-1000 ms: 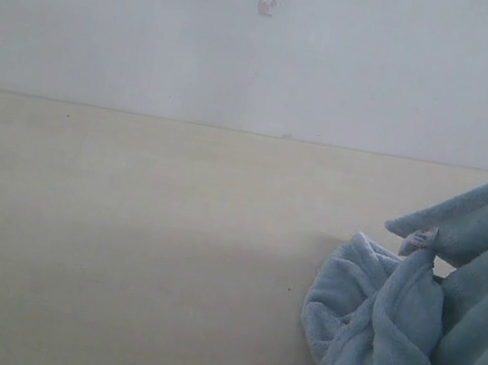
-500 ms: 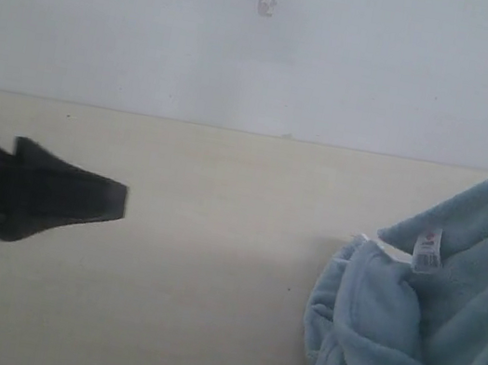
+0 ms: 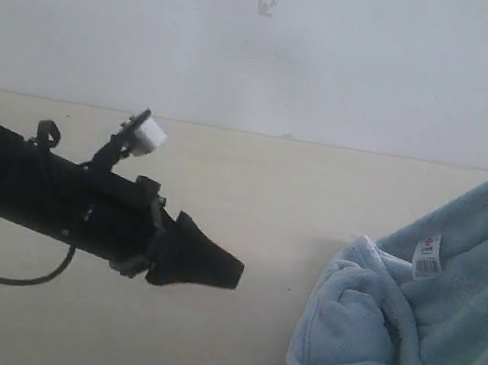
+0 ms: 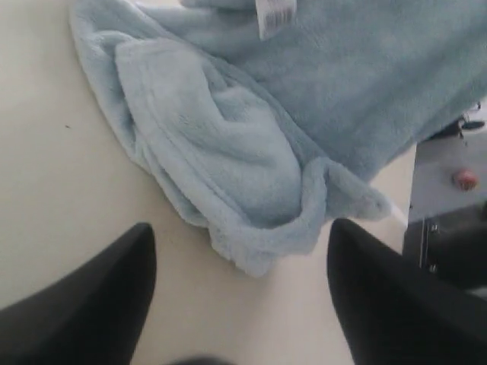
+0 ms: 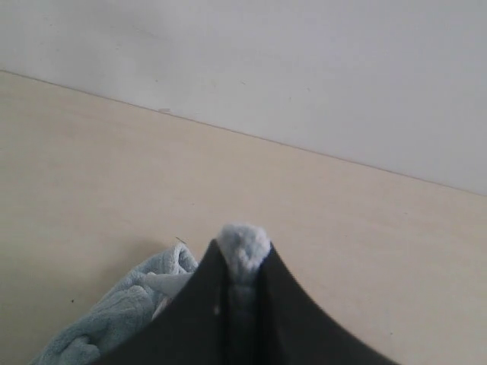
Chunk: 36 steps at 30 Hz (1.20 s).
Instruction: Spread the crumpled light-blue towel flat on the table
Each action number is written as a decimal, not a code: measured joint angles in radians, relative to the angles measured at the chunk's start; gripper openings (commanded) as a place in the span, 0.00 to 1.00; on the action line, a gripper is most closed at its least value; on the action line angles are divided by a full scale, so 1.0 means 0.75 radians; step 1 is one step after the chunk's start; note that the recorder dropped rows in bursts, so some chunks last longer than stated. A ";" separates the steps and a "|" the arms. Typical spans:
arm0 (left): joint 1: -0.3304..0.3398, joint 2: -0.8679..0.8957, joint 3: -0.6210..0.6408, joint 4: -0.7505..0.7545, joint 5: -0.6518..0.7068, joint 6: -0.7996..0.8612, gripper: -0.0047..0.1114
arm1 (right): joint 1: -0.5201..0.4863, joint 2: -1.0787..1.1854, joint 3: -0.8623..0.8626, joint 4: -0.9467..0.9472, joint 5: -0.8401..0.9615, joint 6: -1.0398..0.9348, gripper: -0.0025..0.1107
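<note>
Risks first.
- Left gripper (image 3: pixel 210 269): jaws spread wide, nothing between them. It hangs over bare table (image 3: pixel 271 187), aimed at the towel (image 3: pixel 423 346) but apart from it. In the left wrist view the rolled lower fold lies between the open fingers' line of approach. If they close on that fat fold rather than a hem or corner, I judge the cloth would drag as a lump and stay twisted.
- Right gripper (image 5: pixel 240 266): jaws pressed together on a small tuft of towel that pokes out at the tips. The bite looks thin. A hard sideways pull from the other arm could strip it free and drop the raised side.
- The left wrist view shows the heap close to a table edge. A pull that way may take cloth over the side.

Towel:
- Light blue, plush and far from flat.
- It lies at the right of the table. One broad sheet rises up and right out of the exterior view.
- Below the sheet, a bunched, rolled mass rests on the table.
- A white label (image 3: pixel 427 255) shows at a hemmed edge of the raised part.
- Corners are not clearly told apart.
</note>
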 measured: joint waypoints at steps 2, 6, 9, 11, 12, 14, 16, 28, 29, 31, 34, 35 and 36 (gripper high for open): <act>-0.042 0.007 -0.003 0.025 0.002 0.115 0.57 | 0.000 0.000 0.000 0.000 0.000 0.000 0.02; -0.136 0.007 -0.007 0.061 0.006 0.322 0.57 | 0.000 0.000 0.001 0.000 0.000 -0.004 0.02; -0.218 0.007 -0.007 0.067 -0.049 0.471 0.57 | 0.000 0.000 0.003 0.000 0.000 -0.004 0.02; -0.281 0.007 -0.007 0.064 -0.101 0.569 0.57 | 0.000 0.000 0.003 0.000 0.000 -0.004 0.02; -0.313 0.007 -0.007 0.057 -0.121 0.617 0.57 | 0.000 0.000 0.003 0.000 0.000 -0.005 0.02; -0.372 0.007 -0.008 0.031 -0.163 0.680 0.57 | 0.000 0.000 0.003 0.000 0.000 -0.005 0.02; -0.420 0.007 -0.026 0.017 -0.207 0.703 0.57 | 0.000 0.000 0.003 0.000 0.003 -0.005 0.02; -0.629 0.026 -0.244 0.036 -0.374 0.724 0.57 | 0.000 0.000 0.003 0.000 0.019 -0.005 0.02; -0.641 0.042 -0.260 0.058 -0.392 0.724 0.57 | 0.000 0.000 0.003 0.000 0.019 -0.005 0.02; -0.661 0.082 -0.283 0.110 -0.425 0.726 0.57 | 0.000 0.000 0.003 0.000 0.019 -0.005 0.02; -0.684 0.138 -0.312 0.196 -0.454 0.726 0.57 | 0.000 0.000 0.003 0.000 0.024 -0.008 0.02; -0.693 0.147 -0.315 0.217 -0.461 0.726 0.57 | 0.000 0.000 0.003 0.000 0.026 -0.008 0.02; -0.700 0.155 -0.321 0.235 -0.469 0.726 0.57 | 0.000 0.000 0.003 0.000 0.029 -0.008 0.02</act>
